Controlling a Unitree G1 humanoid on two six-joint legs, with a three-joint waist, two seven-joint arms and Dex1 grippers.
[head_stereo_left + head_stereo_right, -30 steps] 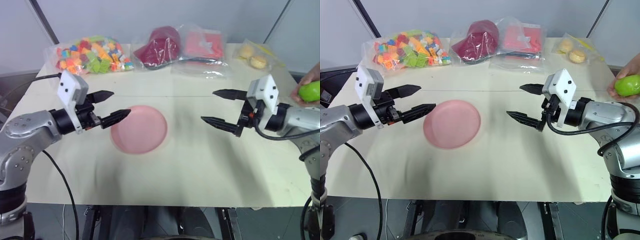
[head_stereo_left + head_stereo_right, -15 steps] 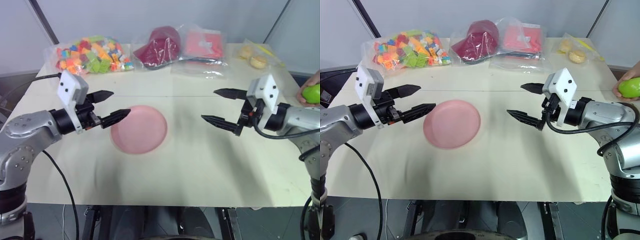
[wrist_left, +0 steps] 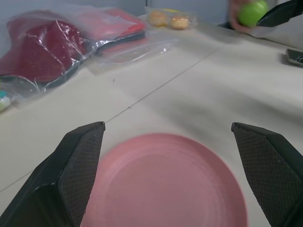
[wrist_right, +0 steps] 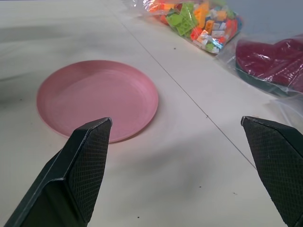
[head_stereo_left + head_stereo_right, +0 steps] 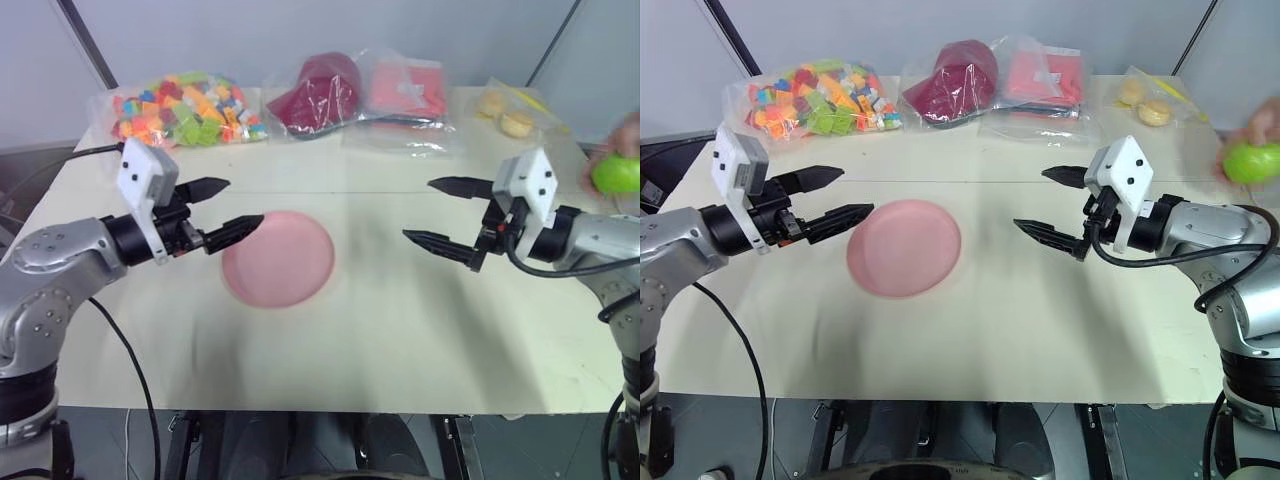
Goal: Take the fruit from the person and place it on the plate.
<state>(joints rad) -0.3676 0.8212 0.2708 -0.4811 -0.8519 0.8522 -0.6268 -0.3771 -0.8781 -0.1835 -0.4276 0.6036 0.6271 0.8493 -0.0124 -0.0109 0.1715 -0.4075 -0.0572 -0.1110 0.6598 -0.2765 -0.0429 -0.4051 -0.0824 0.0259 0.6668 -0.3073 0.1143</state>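
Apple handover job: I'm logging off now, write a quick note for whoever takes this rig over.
Left pincer: open, empty, poised beside the plate's edge.
Right pincer: open, empty, above bare table, pointing toward the plate.
Green apple: in the person's hand at the table's right edge, beyond the right arm.
Pink plate: empty, left of centre on the table.
Done: nothing yet.
Left: take the apple from the hand, set it on the plate.

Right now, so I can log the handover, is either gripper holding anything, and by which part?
Nothing is held: the left gripper and the right gripper are both open and empty. The green apple is in the person's hand.
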